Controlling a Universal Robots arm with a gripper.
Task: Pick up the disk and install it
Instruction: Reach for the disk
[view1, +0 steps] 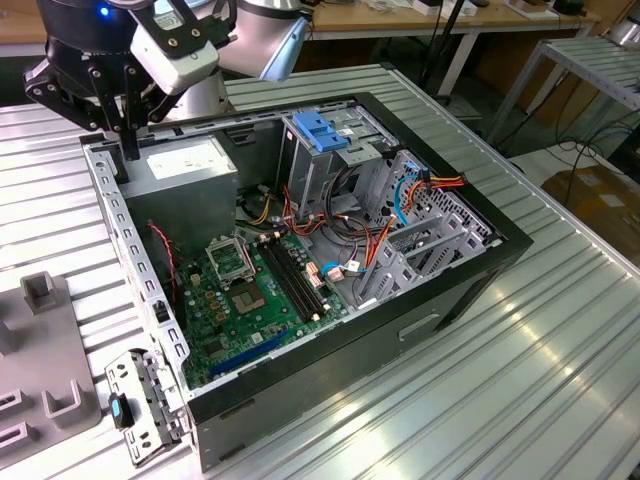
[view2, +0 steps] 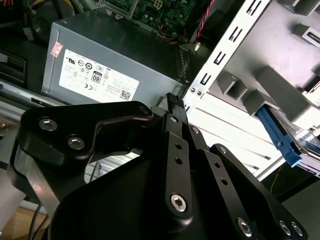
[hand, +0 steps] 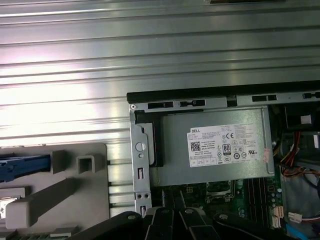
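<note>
Ribbed aluminium table (view1: 560, 330) carries an open computer case (view1: 450, 300) in the exterior view; the gripper (view1: 129, 150) hangs just beside the power supply (view1: 185, 172), at the case's rear wall (view1: 120, 230), fingers pressed together with nothing between them. In the second wrist view the disk (view2: 280, 137), blue rail showing, lies in a grey holder (view2: 280, 94) outside the case, across the rear wall from the power supply. In the first wrist view the holder rests on the table beyond that wall.
</note>
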